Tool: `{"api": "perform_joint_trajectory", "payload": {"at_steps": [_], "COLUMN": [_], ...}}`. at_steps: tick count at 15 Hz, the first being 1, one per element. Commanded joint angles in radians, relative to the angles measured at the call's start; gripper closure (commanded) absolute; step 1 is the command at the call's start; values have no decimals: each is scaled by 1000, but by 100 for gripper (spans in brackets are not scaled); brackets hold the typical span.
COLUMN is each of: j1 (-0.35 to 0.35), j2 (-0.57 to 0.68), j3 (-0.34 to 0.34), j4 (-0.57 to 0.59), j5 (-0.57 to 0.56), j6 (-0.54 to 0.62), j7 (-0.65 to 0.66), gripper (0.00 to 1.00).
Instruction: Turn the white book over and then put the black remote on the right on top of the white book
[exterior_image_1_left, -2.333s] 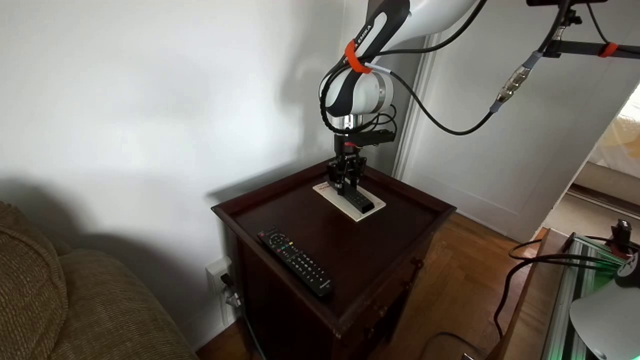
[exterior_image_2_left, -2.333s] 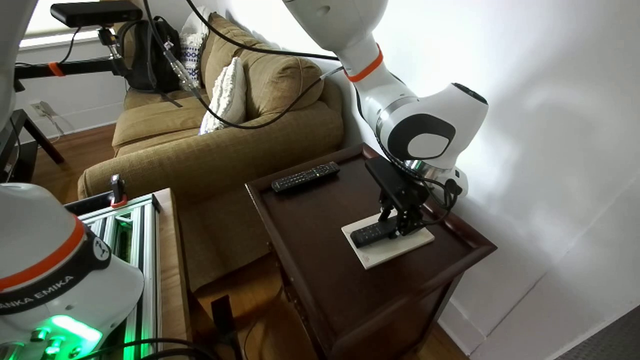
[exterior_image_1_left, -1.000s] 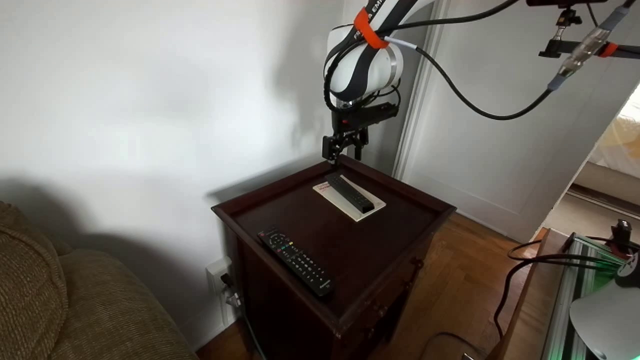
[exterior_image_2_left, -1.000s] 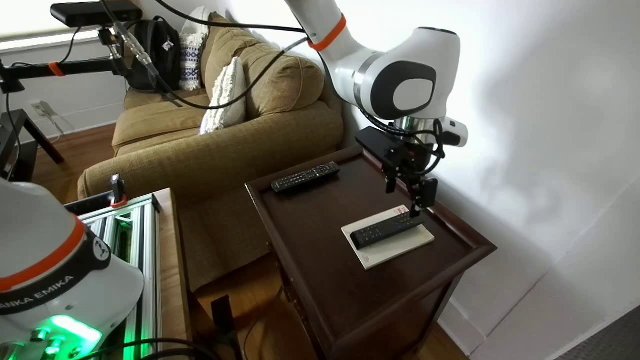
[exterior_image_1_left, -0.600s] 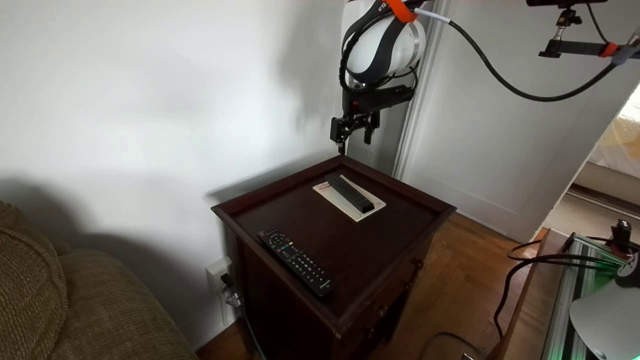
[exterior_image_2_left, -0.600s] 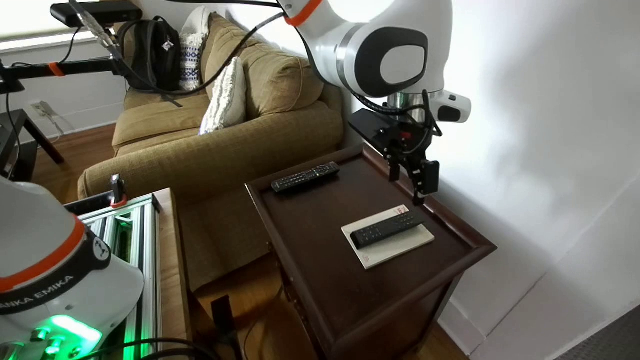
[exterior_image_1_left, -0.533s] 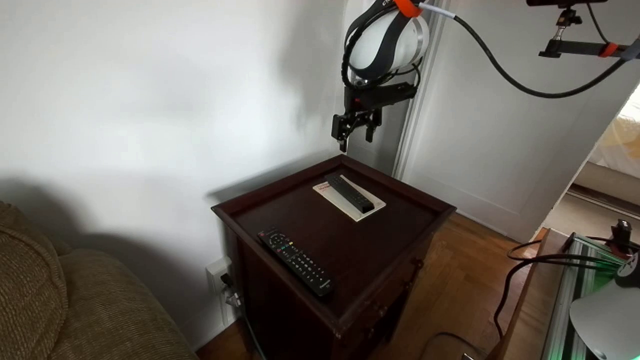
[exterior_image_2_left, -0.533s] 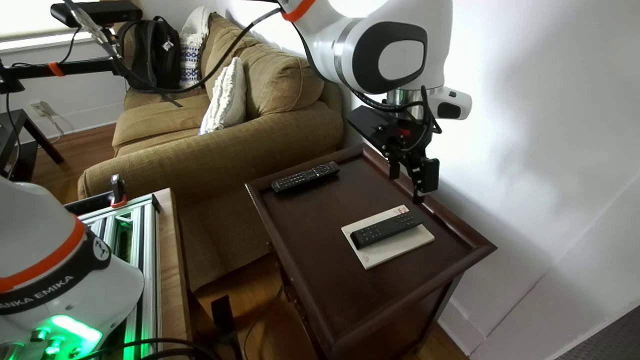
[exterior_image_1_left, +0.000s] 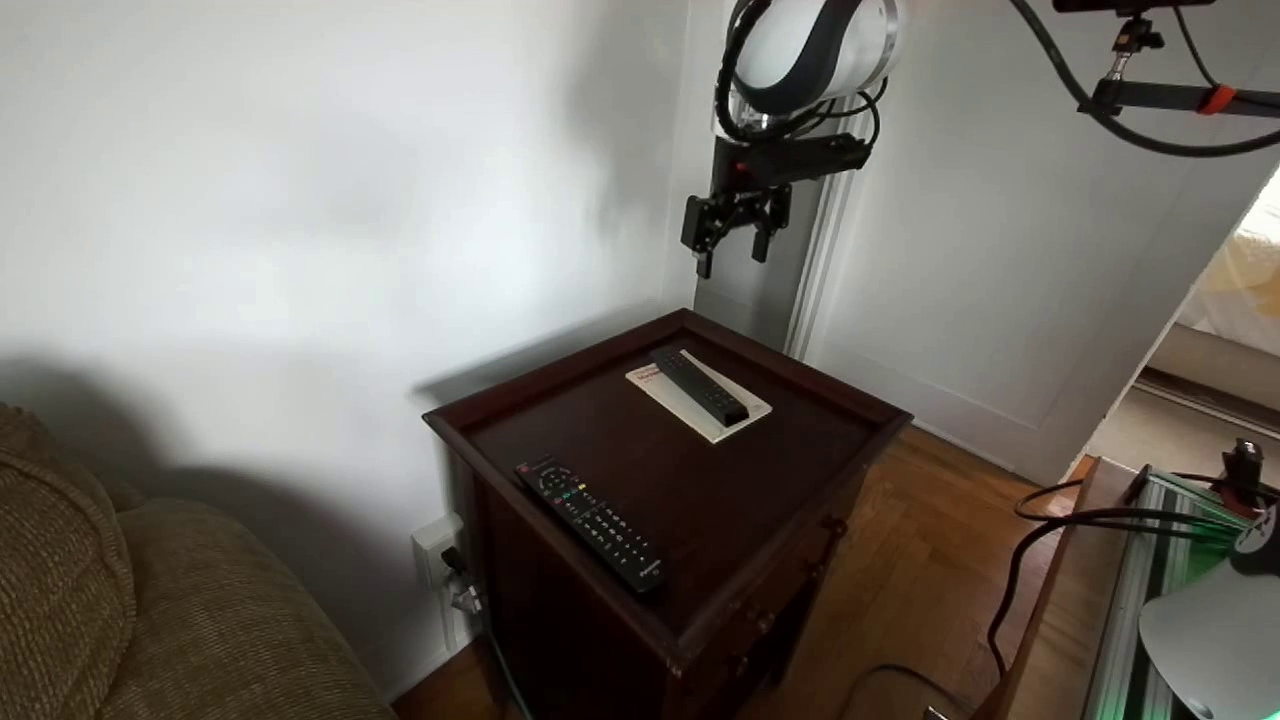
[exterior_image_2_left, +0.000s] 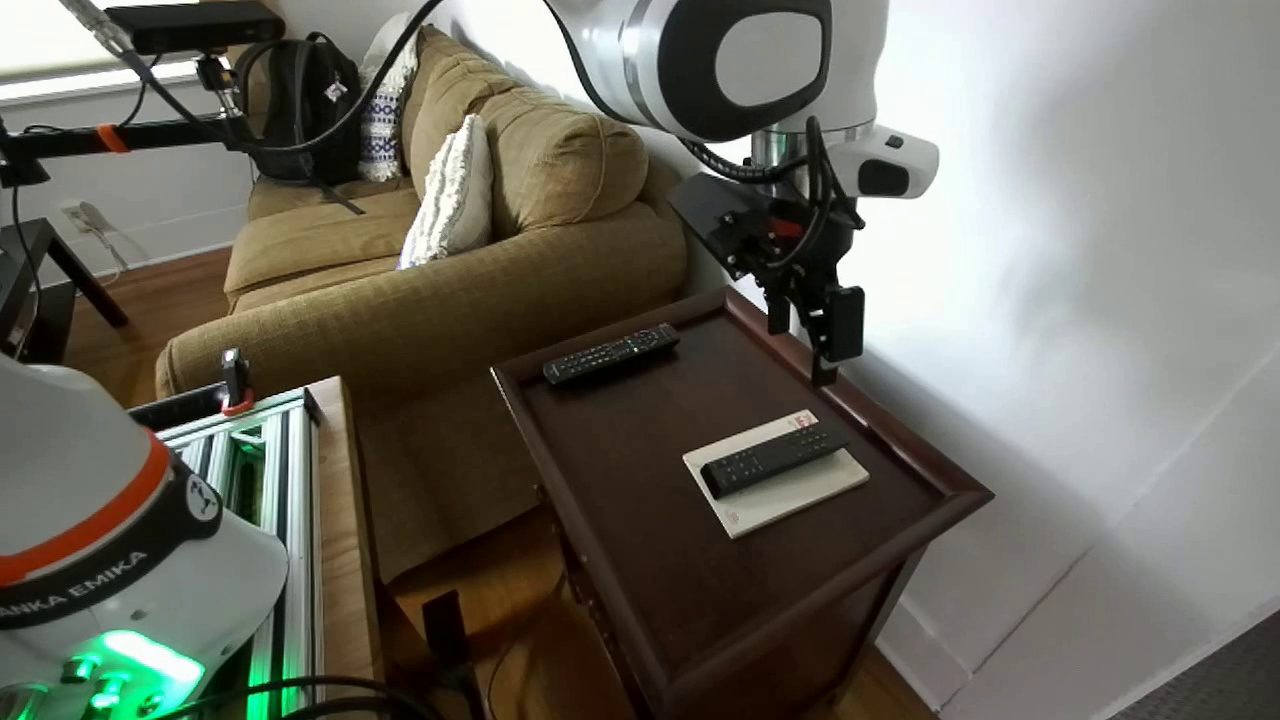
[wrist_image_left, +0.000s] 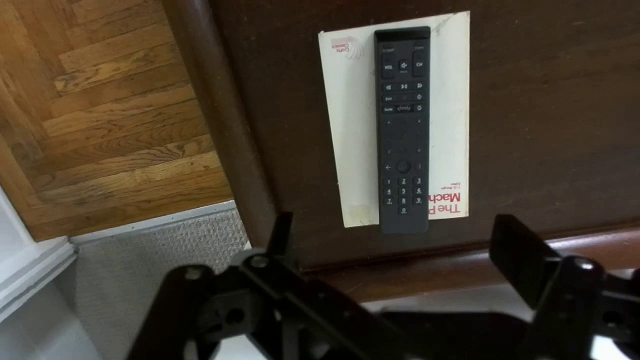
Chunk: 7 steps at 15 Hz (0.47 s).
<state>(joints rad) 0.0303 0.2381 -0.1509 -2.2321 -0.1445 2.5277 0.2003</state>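
Observation:
The white book (wrist_image_left: 350, 125) lies flat on the dark wooden table, red printing showing on its upper face. On top of it rests the black remote (wrist_image_left: 404, 140), buttons up and lengthwise; in the wrist view its number-key end reaches slightly past the book's edge. Both exterior views show the same stack, with the remote (exterior_image_1_left: 700, 388) lengthwise along the book (exterior_image_2_left: 800, 505). My gripper (exterior_image_1_left: 732, 257) hangs in the air above the table's back corner, clear of both things. Its fingers (wrist_image_left: 517, 260) are spread wide with nothing between them.
A longer remote (exterior_image_1_left: 590, 520) with rows of light buttons lies along the table's (exterior_image_2_left: 640, 470) side near the sofa (exterior_image_2_left: 450, 310). A raised rim (exterior_image_2_left: 900, 460) runs along the table's edges. The wall (exterior_image_1_left: 400, 200) stands close behind the table.
Over two seconds ago my gripper was down around the black remote on the book. It has since spread its fingers and risen well above the table. Remote and book have stayed in place.

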Motion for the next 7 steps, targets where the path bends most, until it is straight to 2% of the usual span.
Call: {"api": "perform_joint_trajectory", "payload": {"at_steps": [1, 7], "j1": [-19, -21], "j2": [-15, -38], "j3": [17, 19], "j4": [-9, -29], "j5": [-5, -5], "j6": [-4, -4], "j7": [4, 5], "gripper": [0, 0]}}
